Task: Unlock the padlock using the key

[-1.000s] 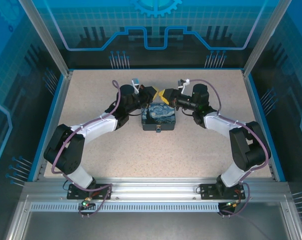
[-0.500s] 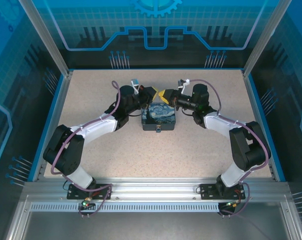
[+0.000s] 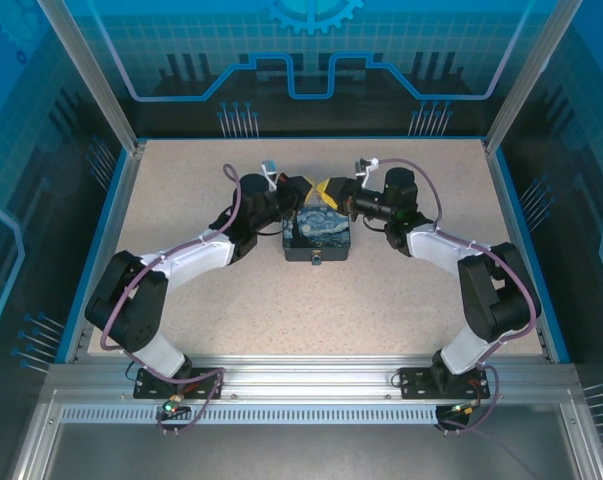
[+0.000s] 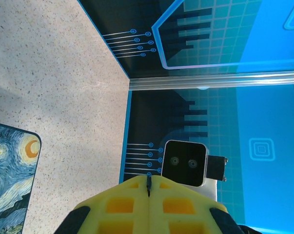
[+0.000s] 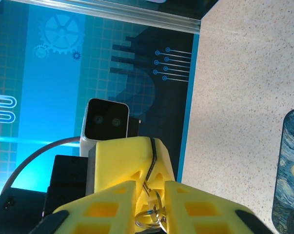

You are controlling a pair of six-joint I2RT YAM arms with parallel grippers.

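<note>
Silvery metal, the key's rings, is between the part-open fingers of the right gripper (image 5: 150, 189), near the far edge of the blue box (image 3: 318, 232). The key (image 4: 148, 185) is pinched in the closed left gripper (image 4: 148, 179). Only the key is held, and the unlocking is judged not yet done.

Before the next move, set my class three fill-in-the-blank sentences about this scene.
1. The left claw is ___ on the thin dark key.
2. The right claw has the key's silvery rings between ___ fingers.
3. Both claws meet by the box's ___ edge.
Missing words: shut; yellow; far.
</note>
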